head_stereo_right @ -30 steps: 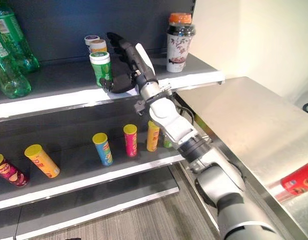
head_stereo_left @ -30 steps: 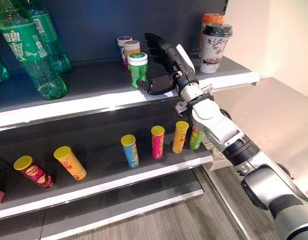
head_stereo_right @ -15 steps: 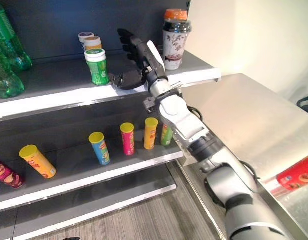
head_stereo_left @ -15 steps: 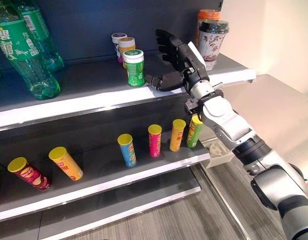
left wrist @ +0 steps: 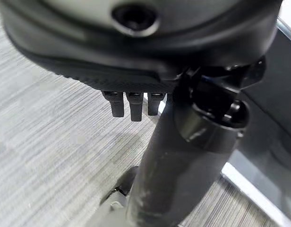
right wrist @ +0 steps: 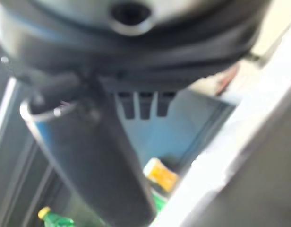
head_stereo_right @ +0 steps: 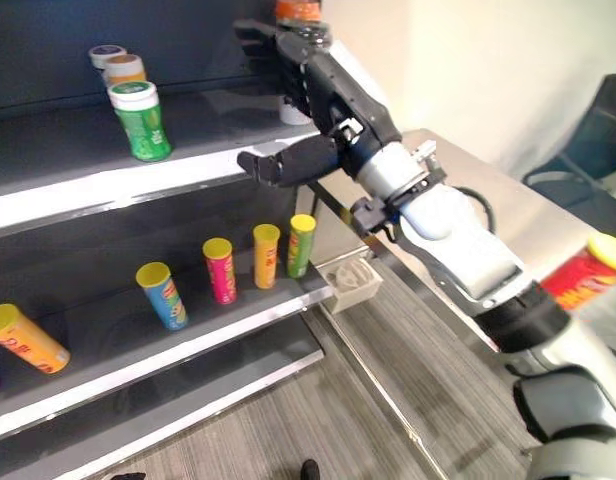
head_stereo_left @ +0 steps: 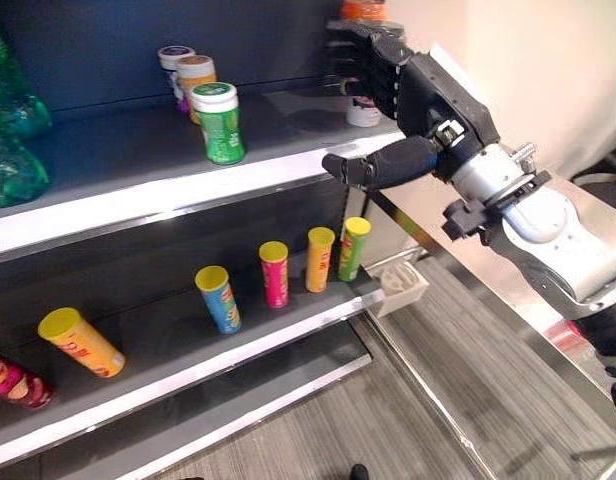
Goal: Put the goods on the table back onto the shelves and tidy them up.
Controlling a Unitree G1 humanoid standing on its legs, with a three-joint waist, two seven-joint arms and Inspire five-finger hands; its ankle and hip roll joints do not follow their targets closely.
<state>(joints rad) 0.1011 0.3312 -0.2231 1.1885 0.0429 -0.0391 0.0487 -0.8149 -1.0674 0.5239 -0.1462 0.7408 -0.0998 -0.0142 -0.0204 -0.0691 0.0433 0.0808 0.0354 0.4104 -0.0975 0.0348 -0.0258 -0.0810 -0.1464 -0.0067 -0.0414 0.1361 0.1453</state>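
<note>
My right hand (head_stereo_left: 420,98) hangs open in front of the upper shelf (head_stereo_left: 138,190), fingers straight and thumb stuck out, holding nothing. A green canister with a white-and-green lid (head_stereo_left: 220,122) stands on that shelf to the hand's left, well apart from it, with an orange canister (head_stereo_left: 196,75) and a purple one (head_stereo_left: 172,62) behind it. A red chip tube with a yellow lid (head_stereo_right: 588,272) stands on the steel table (head_stereo_right: 458,185) at the right. The left hand (left wrist: 131,105) hangs open over the floor, with nothing in it.
A patterned cup (head_stereo_left: 363,112) with an orange-lidded cup (head_stereo_right: 294,9) behind it stands at the upper shelf's right end, behind my hand. Green bottles (head_stereo_left: 10,130) stand at its left. Several chip tubes (head_stereo_left: 275,273) stand or lie on the middle shelf. A white box (head_stereo_right: 350,283) sits by the shelf's corner.
The right hand has drawn back off the upper shelf, away from the green canister, which stays standing. The view has also shifted to the right.
</note>
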